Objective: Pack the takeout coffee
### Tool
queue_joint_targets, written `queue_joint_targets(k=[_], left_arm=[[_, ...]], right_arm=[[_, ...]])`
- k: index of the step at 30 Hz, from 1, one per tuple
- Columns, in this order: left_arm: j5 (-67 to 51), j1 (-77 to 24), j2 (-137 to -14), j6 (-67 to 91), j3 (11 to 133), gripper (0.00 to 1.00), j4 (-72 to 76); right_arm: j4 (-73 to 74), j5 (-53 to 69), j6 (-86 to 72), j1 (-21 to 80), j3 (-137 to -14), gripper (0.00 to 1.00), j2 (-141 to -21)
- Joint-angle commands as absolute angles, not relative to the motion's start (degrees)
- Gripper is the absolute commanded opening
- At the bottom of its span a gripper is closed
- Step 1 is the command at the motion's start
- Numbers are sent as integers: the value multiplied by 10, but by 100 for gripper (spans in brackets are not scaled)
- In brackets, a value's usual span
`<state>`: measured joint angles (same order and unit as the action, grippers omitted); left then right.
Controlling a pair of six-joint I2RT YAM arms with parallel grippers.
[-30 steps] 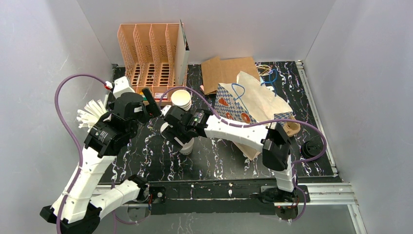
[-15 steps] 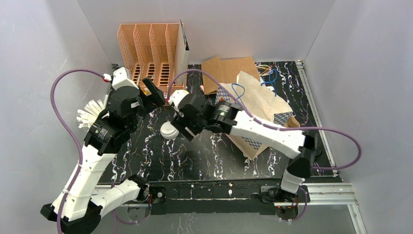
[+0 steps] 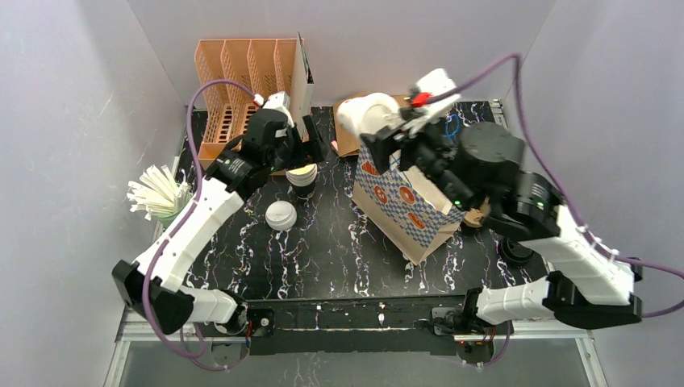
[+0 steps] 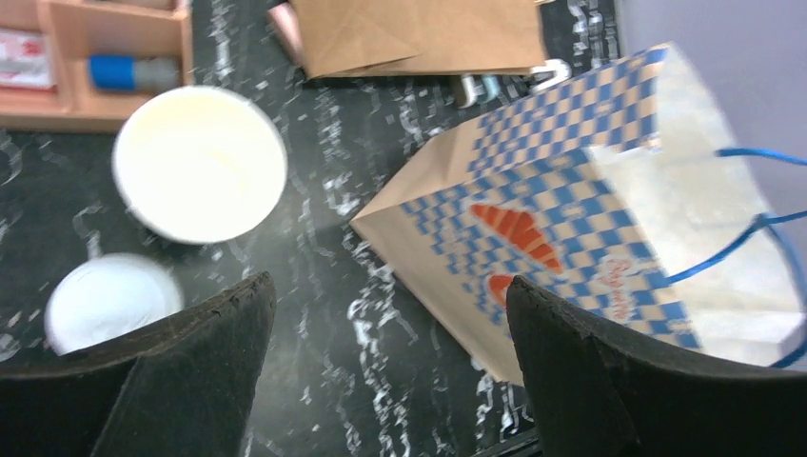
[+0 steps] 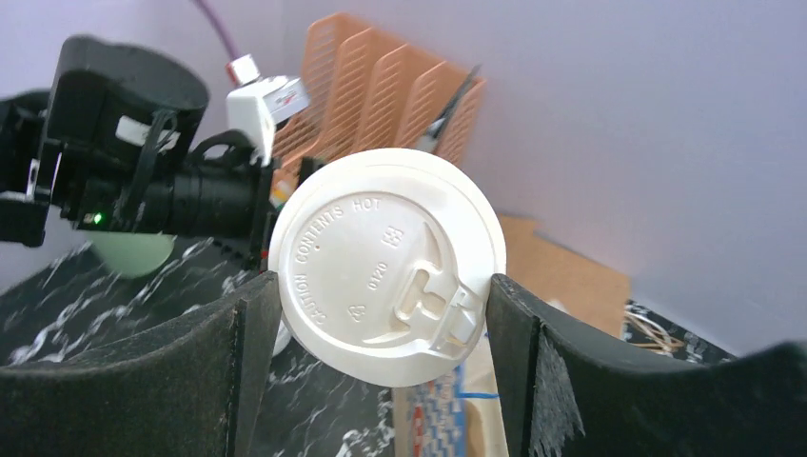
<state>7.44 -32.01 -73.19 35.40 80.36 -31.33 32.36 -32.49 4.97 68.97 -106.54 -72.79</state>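
Near, 9 o'clock of centre: spare cup lid sits on the table. Past it, the left claw has swung in over the open cup, jaws wide and empty. Far, 1 o'clock: the right claw has hoisted its cup (lid on, clamped) off the table to above the bag. Probably drops in next.

Top cam: we look down from above & behind the rig onto the whole table. Left wrist cam: we face steeply down from mid height at the checked bag & open cup, both shared w/ top cam. Right wrist cam: we face roughly level, lidded cup v. close, orange rack behind, shared w/ top cam.
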Motion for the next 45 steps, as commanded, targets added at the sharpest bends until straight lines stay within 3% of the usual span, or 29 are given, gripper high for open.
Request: queue_joint_targets(k=[1,13,25,36,39,45], left_arm=[[-19,-324,-772,344,859,88,-245],[-91,-356,-921,287,974,89,-171],[-187,-370,-1055,161,1109,89,-149],[-223,-376,-1087,145,1128,88,-157],[-223,-379,-1093,144,1131,86,-160],[-228,-382,-1111,142,1150,78,-181]], right_arm=[[246,-454,100,689,-1018,71,-668],[336,-549,-7,689,-875,63,-524],[400,-573,-116,689,-807,59,-539],[448,-579,-154,666,-798,53,-552],[433,-532,-132,614,-800,51,-559],[406,-304,-90,376,-806,48,-590]])
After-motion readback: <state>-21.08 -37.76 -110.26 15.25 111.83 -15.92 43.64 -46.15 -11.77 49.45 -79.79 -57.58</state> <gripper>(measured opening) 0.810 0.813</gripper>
